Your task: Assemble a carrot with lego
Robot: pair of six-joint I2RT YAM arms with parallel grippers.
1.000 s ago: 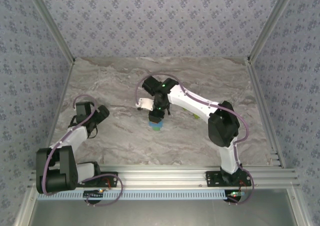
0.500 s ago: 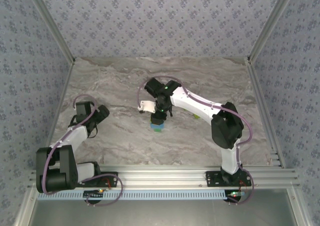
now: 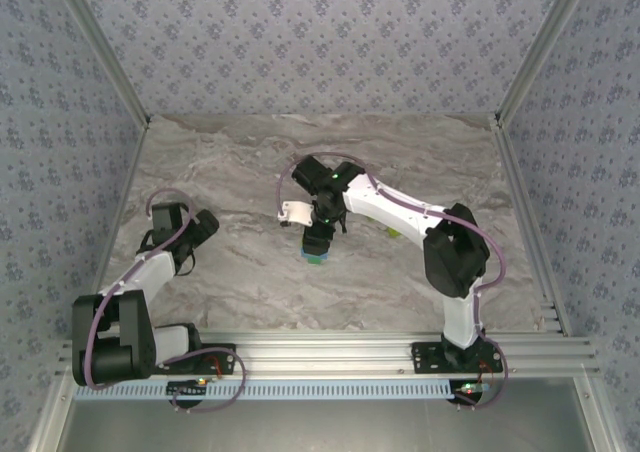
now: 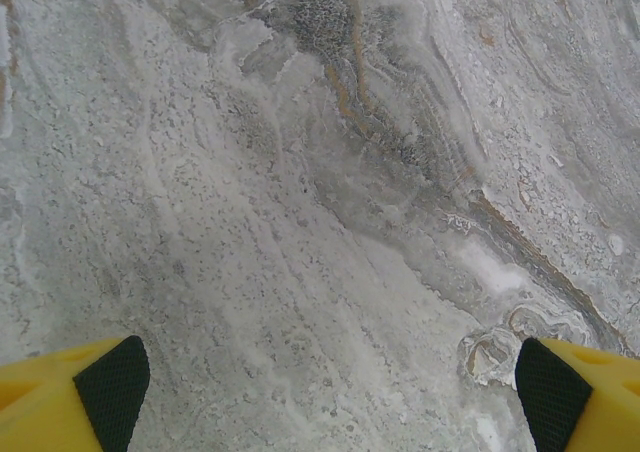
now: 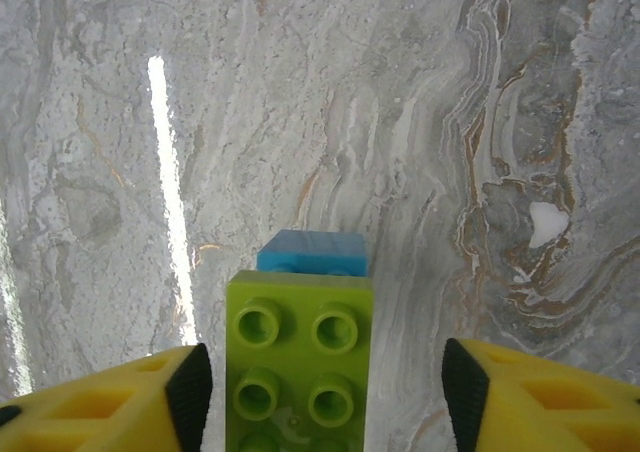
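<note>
Right claw [image 5: 326, 387] has just sprung apart, jaws now clear either side of the carrot [image 5: 300, 372], yellow-green brick [image 5: 298, 327] seated on blue brick [image 5: 312, 252], standing between them on the worktop [image 5: 500, 122], so this brick looks placed and released; left claw [image 4: 328, 392] gapes idle, well apart.

Marble-look table [image 3: 230, 272] w/ carrot [image 3: 316, 258] mid, loose yellow-green brick [image 3: 393, 234] nearby.

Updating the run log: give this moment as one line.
left tool open | right tool open, straddling carrot | carrot resting on table
</note>
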